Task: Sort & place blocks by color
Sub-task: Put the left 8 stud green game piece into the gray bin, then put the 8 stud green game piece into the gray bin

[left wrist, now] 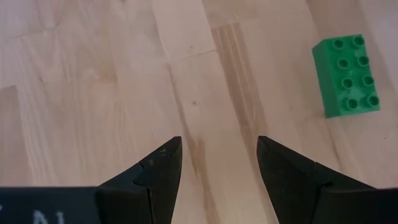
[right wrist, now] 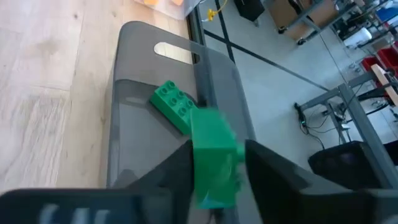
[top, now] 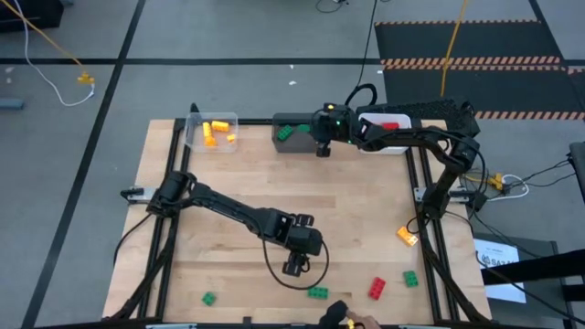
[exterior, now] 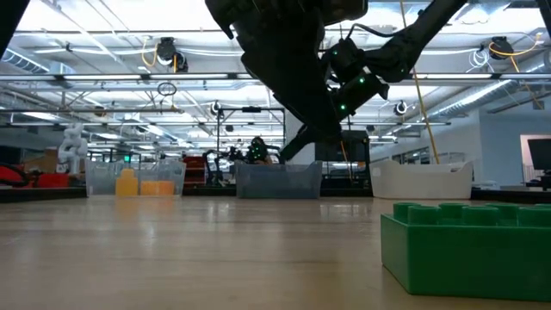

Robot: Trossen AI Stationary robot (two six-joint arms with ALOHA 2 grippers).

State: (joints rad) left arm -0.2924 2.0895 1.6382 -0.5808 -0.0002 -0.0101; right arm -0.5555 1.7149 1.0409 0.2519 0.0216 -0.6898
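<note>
Right gripper (right wrist: 217,171) over the grey bin (top: 294,139) at 12 o'clock on the table (top: 366,201); a green block (right wrist: 214,162) sits between its jaws, blurred, jaws looking slack around it; I judge it a release in progress, can't tell if it's gripped or already falling; placed there because grey is taking green; one green block (right wrist: 176,106) already lies inside it.

Left gripper (left wrist: 217,168) low over bare wood near 6 o'clock, jaws wide, nothing between them; a green brick (left wrist: 347,76) lies just beside, off to one side of the jaws; likely lining up for that pick, needs a sideways shift first.

Bins along the far edge: clear bin (top: 194,135) at 11 o'clock holds yellow/orange blocks (top: 216,132); white bin (top: 384,139) at 1 o'clock holds red (top: 388,126).

Loose on the table: green (top: 208,297) at 7, red (top: 377,288) and green (top: 411,278) at 5, orange (top: 407,236) at 4 near the edge; sort well along, not done.
</note>
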